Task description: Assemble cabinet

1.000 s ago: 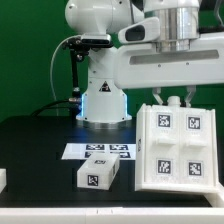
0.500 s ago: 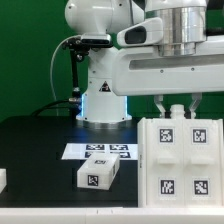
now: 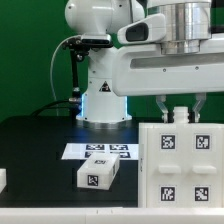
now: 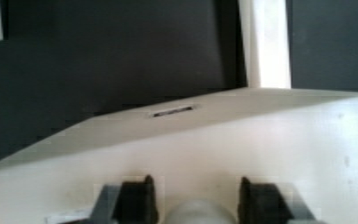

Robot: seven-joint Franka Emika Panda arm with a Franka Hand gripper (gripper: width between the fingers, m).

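Note:
The cabinet [image 3: 182,160] is a large white box with four square tags on the panel that faces the exterior camera. It stands upright at the exterior view's right and runs out of frame at the right and bottom. My gripper [image 3: 181,108] is at its top edge, with one finger on each side of the small white knob on top, shut on it. In the wrist view the cabinet's white wall [image 4: 211,140] fills the lower half. The two dark fingers [image 4: 137,200] of my gripper [image 4: 201,205] clamp the knob.
A small white tagged block [image 3: 100,175] lies left of the cabinet. The marker board [image 3: 100,152] lies behind the block, in front of the arm's base [image 3: 103,105]. Another white part [image 3: 3,180] pokes in at the left edge. The table is black.
The cabinet has tipped up from a slanted pose to face the exterior camera squarely. It looks larger and has shifted right and down in frame, with the gripper still on it.

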